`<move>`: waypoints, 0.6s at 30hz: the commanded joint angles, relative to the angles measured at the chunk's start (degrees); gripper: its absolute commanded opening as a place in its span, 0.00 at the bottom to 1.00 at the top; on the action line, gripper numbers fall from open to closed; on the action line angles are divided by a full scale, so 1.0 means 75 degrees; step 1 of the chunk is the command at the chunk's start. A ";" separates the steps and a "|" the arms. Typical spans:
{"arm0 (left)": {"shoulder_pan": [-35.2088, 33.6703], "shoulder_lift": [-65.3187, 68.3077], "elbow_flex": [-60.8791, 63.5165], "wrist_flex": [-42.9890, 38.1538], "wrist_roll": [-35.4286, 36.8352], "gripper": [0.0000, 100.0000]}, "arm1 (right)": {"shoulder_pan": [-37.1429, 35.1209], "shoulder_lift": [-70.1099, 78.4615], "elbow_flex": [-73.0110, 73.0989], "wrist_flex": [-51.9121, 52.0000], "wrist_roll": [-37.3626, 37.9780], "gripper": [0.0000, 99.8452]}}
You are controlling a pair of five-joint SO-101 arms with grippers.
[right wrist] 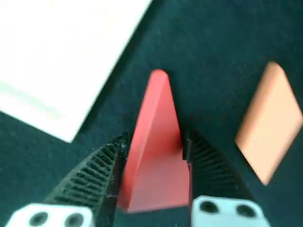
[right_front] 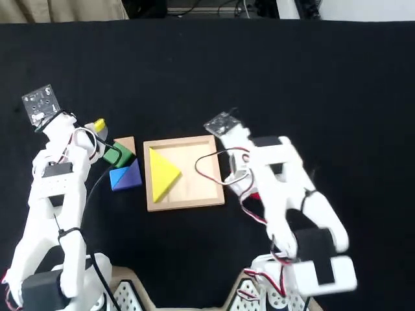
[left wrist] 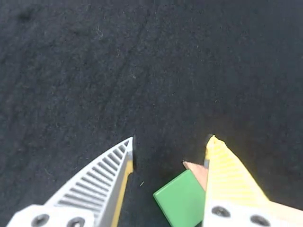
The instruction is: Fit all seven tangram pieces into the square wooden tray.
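Observation:
The square wooden tray (right_front: 194, 194) lies mid-table with a yellow triangle (right_front: 162, 172) in its left half. Just left of it sit a green piece (right_front: 120, 156), a blue triangle (right_front: 127, 177) and a plain wood piece (right_front: 125, 142). My left gripper (left wrist: 170, 144) is open over the black cloth, with the green piece (left wrist: 182, 201) and a tan tip (left wrist: 195, 169) by its yellow finger (left wrist: 227, 179). My right gripper (right wrist: 154, 142) is closing on a red triangle (right wrist: 156, 104), right of the tray's corner (right wrist: 61, 61). An orange parallelogram (right wrist: 267, 123) lies beside it.
Black cloth covers the table, with wide bare room at the back and far right. The right arm's white links (right_front: 279, 175) and wires hang over the tray's right edge. A sliver of the red triangle (right_front: 255, 195) shows under that arm.

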 commanded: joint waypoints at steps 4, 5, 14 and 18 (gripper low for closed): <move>0.0053 -0.0223 -0.0053 -0.0234 0.0012 0.25 | 0.0680 -0.1119 -0.0182 0.0246 0.0094 0.01; 0.0053 -0.0223 -0.0053 -0.0234 0.0012 0.25 | 0.0750 -0.1119 -0.0182 0.0246 0.0094 0.02; 0.0053 -0.0223 -0.0053 -0.0234 0.0012 0.25 | 0.0891 -0.1131 -0.0193 0.0246 0.0727 0.03; 0.0053 -0.0223 -0.0053 -0.0258 0.0012 0.25 | 0.0774 -0.1260 -0.0627 0.0668 0.0949 0.01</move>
